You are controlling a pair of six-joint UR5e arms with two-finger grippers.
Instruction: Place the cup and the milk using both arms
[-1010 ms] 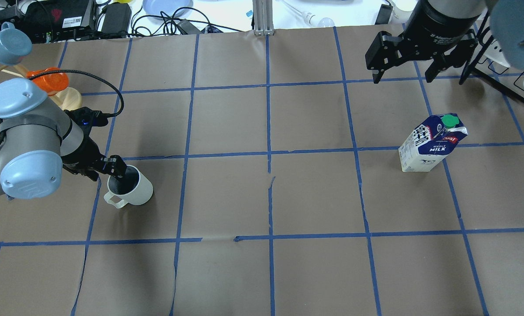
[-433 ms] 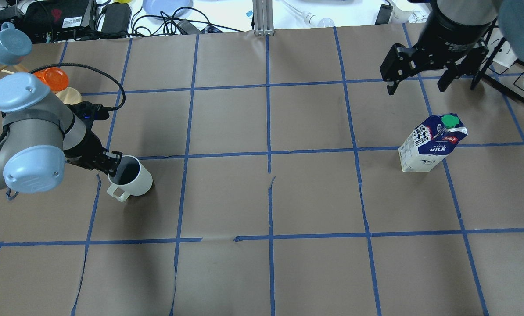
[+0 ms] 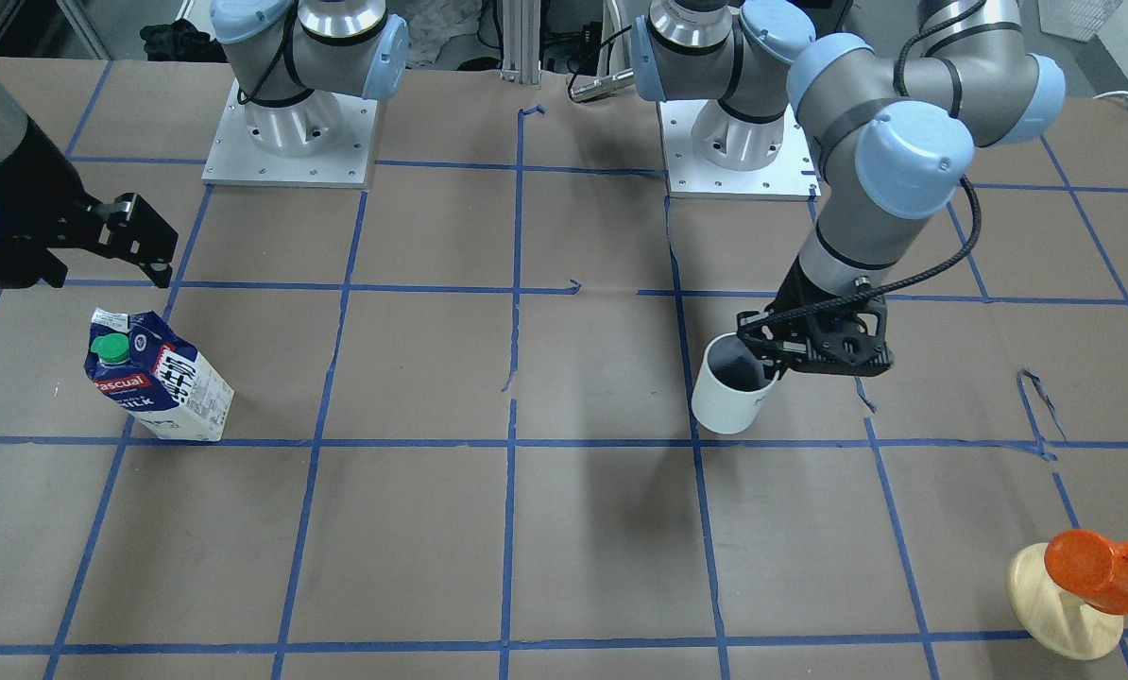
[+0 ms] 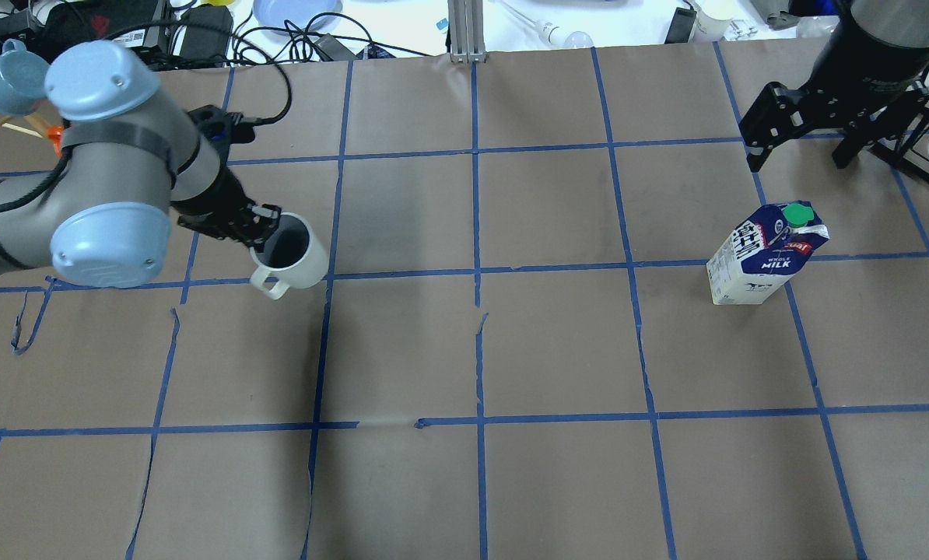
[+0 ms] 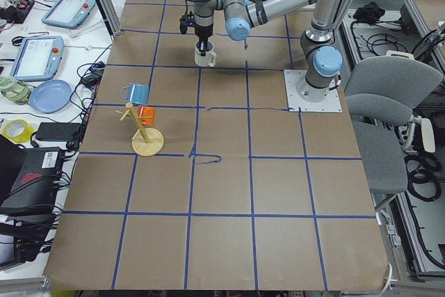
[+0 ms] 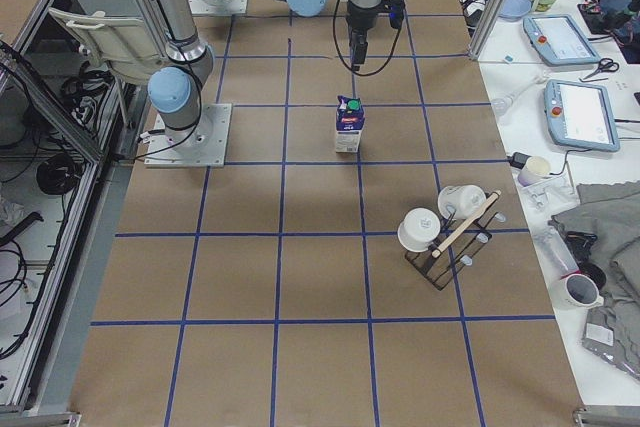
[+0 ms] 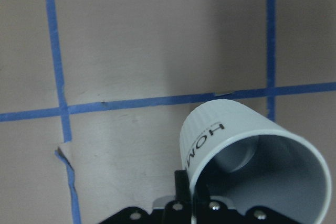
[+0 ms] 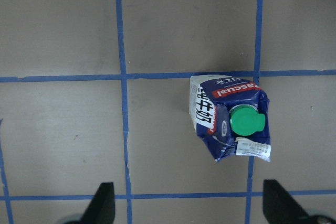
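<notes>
Now the small white ceramic mug [image 4: 297, 257], pinched by its rim in your left claw [image 4: 264, 230], hangs clear of the table instead of resting on it, while the dark blue-and-white gable-top milk carton [image 4: 766, 255] waits ungrasped below your wide-spread right claw [image 4: 797, 159].

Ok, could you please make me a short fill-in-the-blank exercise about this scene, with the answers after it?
1. The left gripper holds the cup by its ____.
2. The milk has a ____ cap.
3. The right gripper is ____ and holds nothing.
4. The cup is dark inside and ____ outside.

Missing words: rim; green; open; white.
</notes>
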